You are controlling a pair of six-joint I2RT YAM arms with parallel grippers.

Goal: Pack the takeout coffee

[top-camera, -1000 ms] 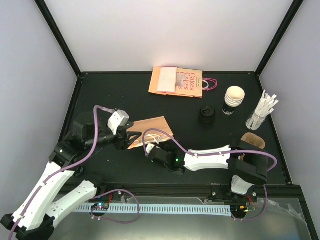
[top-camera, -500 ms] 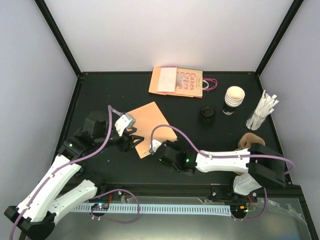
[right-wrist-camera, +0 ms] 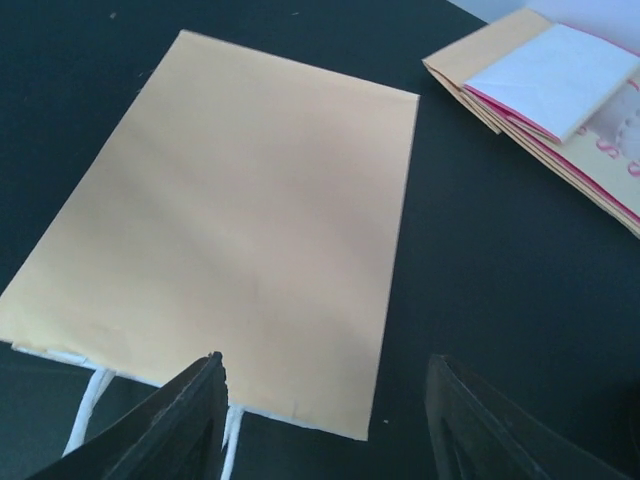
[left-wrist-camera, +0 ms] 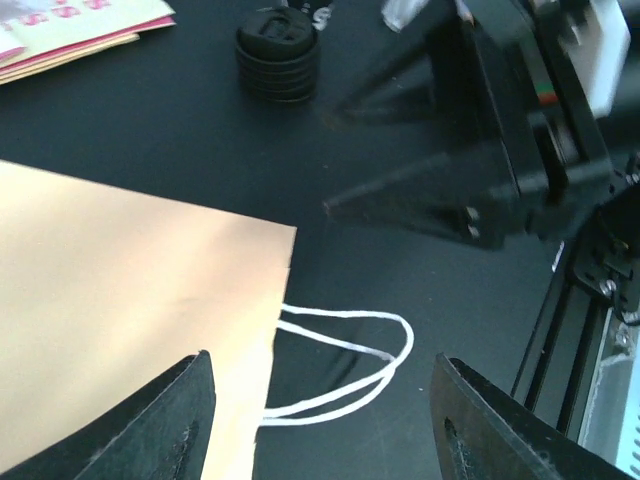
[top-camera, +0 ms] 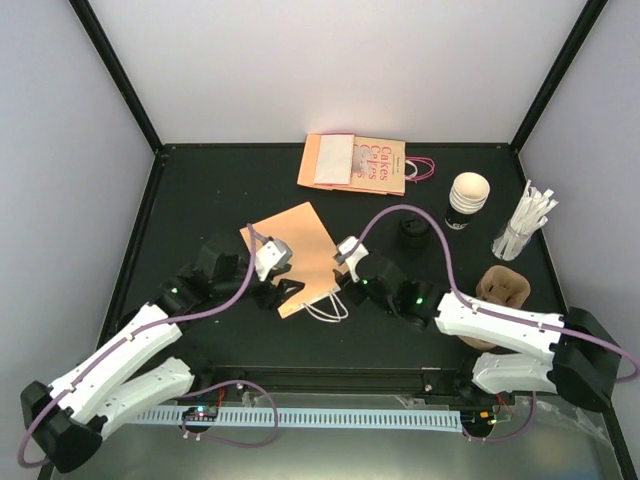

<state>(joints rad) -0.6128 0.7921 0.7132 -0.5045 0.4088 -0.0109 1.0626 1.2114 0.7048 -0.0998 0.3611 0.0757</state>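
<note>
Bag (top-camera: 295, 245) flat on bench (top-camera: 200, 190), not opened yet. Left jaws and right jaws both spread, empty, at its handle end. Next, I'd say: pull bag open, then fetch cup (top-camera: 467, 195).

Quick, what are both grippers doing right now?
Left gripper: open, holding nothing, jaws spread over the handle end of the flat brown paper bag.
Right gripper: open, holding nothing, over the same bag.
</note>
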